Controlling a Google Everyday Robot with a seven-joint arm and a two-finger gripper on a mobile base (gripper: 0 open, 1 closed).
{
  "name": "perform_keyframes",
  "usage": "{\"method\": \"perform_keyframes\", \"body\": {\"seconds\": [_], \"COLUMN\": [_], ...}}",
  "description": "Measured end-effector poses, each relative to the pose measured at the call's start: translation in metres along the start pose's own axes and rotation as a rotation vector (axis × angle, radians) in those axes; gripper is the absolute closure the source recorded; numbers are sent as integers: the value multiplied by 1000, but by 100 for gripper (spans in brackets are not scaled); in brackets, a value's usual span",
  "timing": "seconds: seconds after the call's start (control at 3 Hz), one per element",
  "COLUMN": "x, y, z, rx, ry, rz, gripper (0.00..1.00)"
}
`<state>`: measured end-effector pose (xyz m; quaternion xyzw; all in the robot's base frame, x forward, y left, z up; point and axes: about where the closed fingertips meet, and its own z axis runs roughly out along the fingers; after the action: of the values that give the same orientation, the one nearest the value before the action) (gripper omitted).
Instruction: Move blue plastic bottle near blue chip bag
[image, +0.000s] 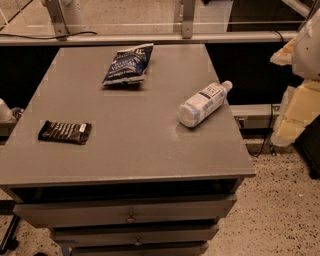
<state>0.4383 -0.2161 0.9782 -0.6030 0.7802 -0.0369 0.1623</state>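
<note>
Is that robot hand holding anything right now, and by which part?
Nothing: the hand is out past the right edge of the table, apart from the blue plastic bottle, lying there on its side.

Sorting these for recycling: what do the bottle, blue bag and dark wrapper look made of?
Blue plastic bottle: clear, glossy thin plastic, see-through body, white cap. Blue chip bag: crinkled film with slight sheen, plastic or foil. Dark wrapper: flat film, probably similar. The pincer hangs right of the table, touching none.
</note>
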Motion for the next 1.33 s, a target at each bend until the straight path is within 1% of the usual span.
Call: {"method": "perform_keyframes", "body": {"seconds": [0.33,0.67,1.0,1.33], "x": [-1,-4,-23,-54], "y": [-3,-22,-55,-78], "z": [0,10,31,61], "rx": [15,71,143,161], "ry": [-6,-48,-130,-199], "rz": [-4,-49,-176,-348], "gripper": [0,0,0,0]}}
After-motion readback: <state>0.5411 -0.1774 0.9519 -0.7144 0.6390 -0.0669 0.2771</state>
